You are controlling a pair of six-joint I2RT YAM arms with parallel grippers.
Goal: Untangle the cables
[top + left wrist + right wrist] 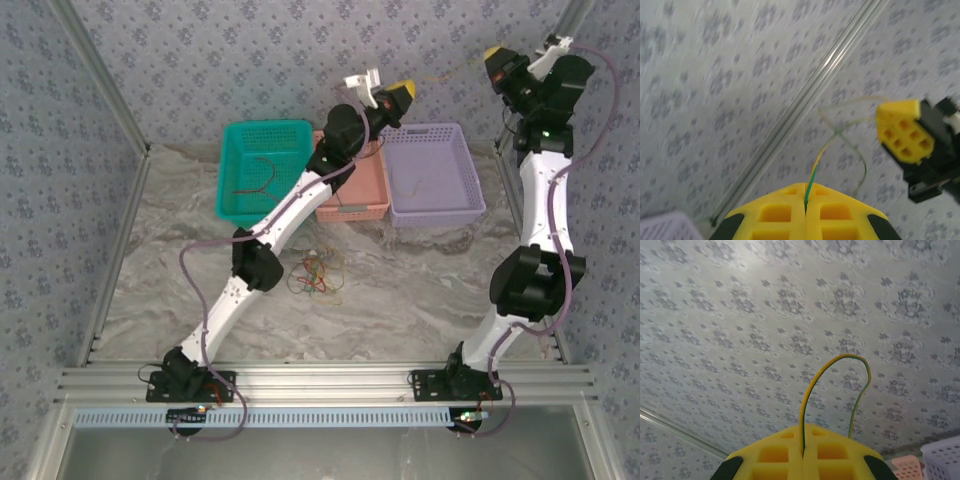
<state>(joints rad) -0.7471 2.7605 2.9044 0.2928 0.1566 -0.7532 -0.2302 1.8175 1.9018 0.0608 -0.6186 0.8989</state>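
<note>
The left pincer (398,97) and right pincer (497,58) are each clamping shut on a yellow-green wire (450,72), holding it aloft between them. One brown wire (255,180) is lying sorted in the green basket (265,126), seemingly another in the purple basket (430,130); the tangle (317,275) on the table (430,290) is waiting.

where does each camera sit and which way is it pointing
Top external: above and behind the arm bases, looking down on the table, the cable tangle and both arms, left pincer and right pincer raised at the back.
Left wrist: on the left arm, facing the patterned wall; its own pincer pinches a yellow-green cable, the right pincer opposite.
Right wrist: on the right arm, facing that wall; its own pincer grips a loop of the cable.
Shared: both wrist views show the yellow-green cable.
</note>
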